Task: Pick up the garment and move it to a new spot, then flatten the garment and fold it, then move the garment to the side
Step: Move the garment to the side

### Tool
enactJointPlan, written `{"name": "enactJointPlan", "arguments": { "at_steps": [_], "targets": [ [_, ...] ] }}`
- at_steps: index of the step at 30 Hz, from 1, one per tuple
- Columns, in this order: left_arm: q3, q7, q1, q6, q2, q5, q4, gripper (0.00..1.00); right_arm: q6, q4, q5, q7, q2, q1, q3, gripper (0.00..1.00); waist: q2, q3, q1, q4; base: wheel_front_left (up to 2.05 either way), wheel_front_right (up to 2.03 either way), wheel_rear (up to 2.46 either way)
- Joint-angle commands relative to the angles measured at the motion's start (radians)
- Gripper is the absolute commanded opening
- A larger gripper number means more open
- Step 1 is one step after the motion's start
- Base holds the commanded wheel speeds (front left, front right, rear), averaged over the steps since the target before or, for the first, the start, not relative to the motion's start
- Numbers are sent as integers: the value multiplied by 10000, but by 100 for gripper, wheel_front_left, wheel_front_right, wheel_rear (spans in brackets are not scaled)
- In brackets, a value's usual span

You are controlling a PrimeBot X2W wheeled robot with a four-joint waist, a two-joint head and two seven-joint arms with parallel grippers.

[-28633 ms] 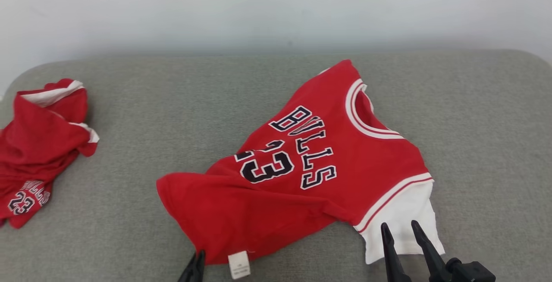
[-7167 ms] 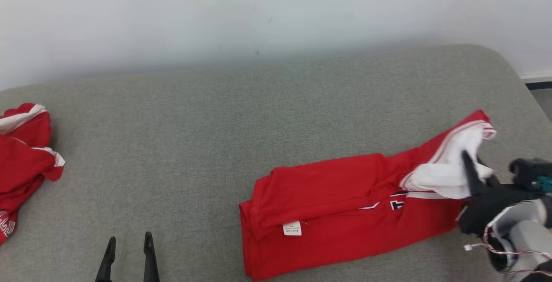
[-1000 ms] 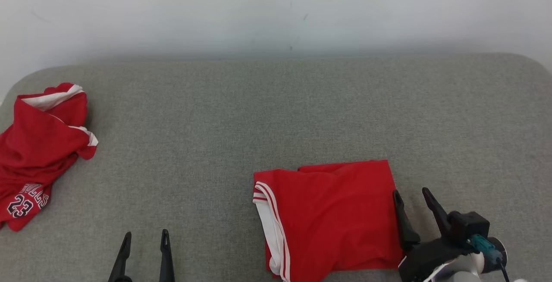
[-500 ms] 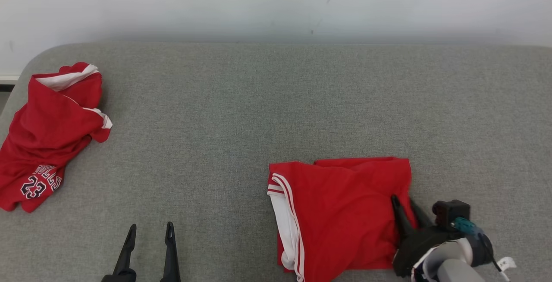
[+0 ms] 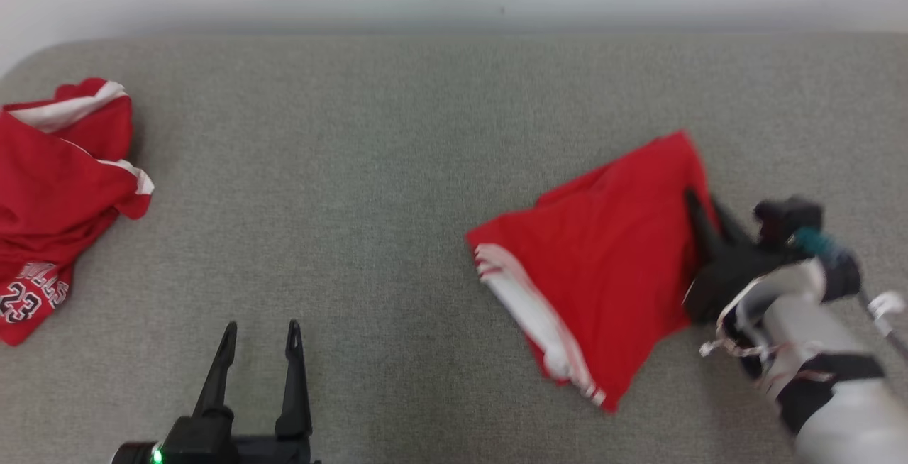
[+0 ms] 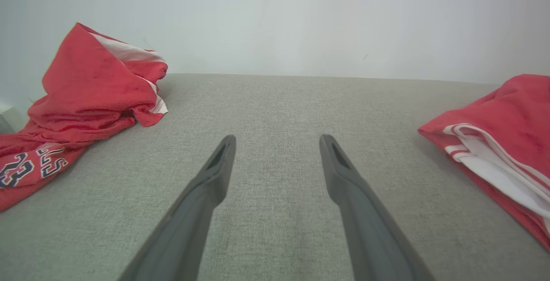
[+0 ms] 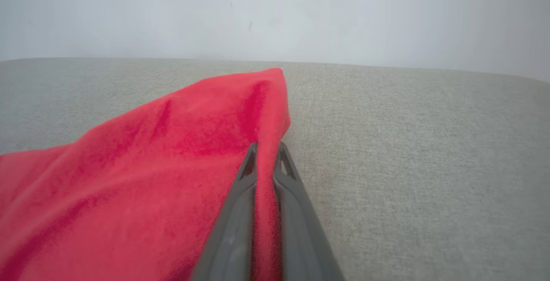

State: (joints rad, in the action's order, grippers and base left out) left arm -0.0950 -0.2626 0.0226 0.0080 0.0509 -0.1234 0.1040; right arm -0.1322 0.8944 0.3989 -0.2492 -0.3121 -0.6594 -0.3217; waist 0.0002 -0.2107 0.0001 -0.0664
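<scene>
On the grey cushion [image 5: 397,152] the folded garment [image 5: 610,265] sits centre-right, its right edge now lifted: the right tool [image 5: 699,212], open a second ago, has clamped onto it. The sideways move looks to be starting. The left tool [image 5: 260,329] idles wide open, lower left.

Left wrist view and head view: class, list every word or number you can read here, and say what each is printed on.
"23": dark, white-edged digits on the crumpled red fabric jersey at the left.
Lettering beside that number on the same jersey: creased and blurred, not readable.
No text shows on the folded red fabric garment with white stripes.
</scene>
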Motion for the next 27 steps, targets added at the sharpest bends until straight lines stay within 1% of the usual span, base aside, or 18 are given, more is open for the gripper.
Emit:
{"name": "enactJointPlan", "arguments": {
  "at_steps": [1,4,8,11,17,21,22,27],
  "targets": [
    [-71,-31,218,-83,-10,15,-114,100,23,54,112,9,-193,-348,-42,0,-2,-512,-1,77,0,0,0],
    [-190,-31,555,-129,-10,108,-357,100,23,212,152,89,-755,-1131,-141,0,-2,-994,-1,149,0,0,0],
    [-286,-31,1008,-201,-10,306,-784,100,23,274,34,252,-1526,-2125,-545,0,-2,-1757,-1,390,0,0,0],
    [-201,-31,1276,-330,-7,573,-1119,100,23,176,39,286,-2087,-2860,-832,0,-2,-2334,-1,753,0,0,0],
    [-28,-33,1747,-603,125,910,-1800,100,23,-20,-61,359,-2993,-4010,-1466,0,-2,-3291,-1,1614,0,0,0],
    [1,-31,2035,-755,328,1081,-2068,100,23,-108,-67,441,-3459,-4635,-1688,0,-2,-3742,-1,2061,0,0,0],
    [1,-31,2035,-755,328,1081,-2068,100,23,-108,-67,441,-3459,-4635,-1688,0,-2,-3742,-1,2061,0,0,0],
    [-2,-31,2326,-808,487,1198,-2562,100,23,-71,-169,617,-3972,-5408,-1940,0,-2,-4266,-1,2397,0,0,0]
  ]
}}
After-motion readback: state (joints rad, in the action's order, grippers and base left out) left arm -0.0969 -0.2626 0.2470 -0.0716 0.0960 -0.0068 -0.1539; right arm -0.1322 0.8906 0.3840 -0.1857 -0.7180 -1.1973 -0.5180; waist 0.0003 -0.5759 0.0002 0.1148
